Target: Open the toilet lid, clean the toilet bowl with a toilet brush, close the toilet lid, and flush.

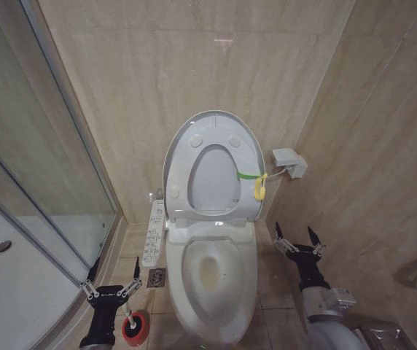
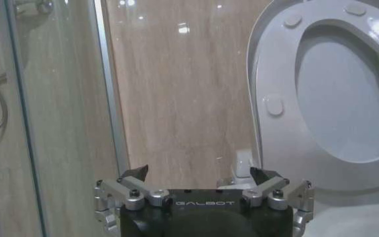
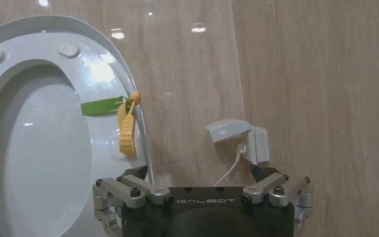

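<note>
- The toilet lid stands raised against the marble wall, with the seat ring lifted against it, so both lean upright behind the toilet bowl.
- A yellow-green tag hangs off the lid's side edge, on the robot's right.
- The bowl is open to view, with a yellowish patch of water at the bottom; its button panel runs along the side nearer the shower.
- The left gripper hangs low beside the bowl, on the shower side, fingers spread wide and holding nothing.
- Just below it on the floor is the red holder; a thin pale stem rises from it, probably the toilet brush handle, though the arm partly hides it.
- The right gripper hovers on the other side of the bowl, near the wall, fingers also spread wide and empty.
- A small grey wall box with a cable sits above it.
</note>
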Available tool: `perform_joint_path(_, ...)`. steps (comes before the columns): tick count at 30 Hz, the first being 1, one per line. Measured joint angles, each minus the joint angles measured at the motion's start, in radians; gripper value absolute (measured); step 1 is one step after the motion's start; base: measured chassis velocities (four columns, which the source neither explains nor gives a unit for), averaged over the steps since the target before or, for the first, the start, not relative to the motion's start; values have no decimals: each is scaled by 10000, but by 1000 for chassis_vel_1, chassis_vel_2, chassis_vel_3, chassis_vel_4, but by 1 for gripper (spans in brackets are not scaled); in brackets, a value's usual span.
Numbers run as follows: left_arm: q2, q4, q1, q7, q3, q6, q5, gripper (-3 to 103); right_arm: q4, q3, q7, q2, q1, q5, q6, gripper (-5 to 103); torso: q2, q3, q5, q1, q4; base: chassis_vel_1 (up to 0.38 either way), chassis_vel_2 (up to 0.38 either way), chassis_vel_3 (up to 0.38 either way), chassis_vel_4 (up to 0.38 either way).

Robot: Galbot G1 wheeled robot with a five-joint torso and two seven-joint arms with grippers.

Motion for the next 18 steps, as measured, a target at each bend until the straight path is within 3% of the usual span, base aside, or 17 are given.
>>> perform_joint_path(18, 0, 0, 0, 0, 0, 0, 0, 100, -582, 264, 112, -2, 336, -568, 787, 100, 0, 0, 0, 0, -1, -9, 10, 10, -12)
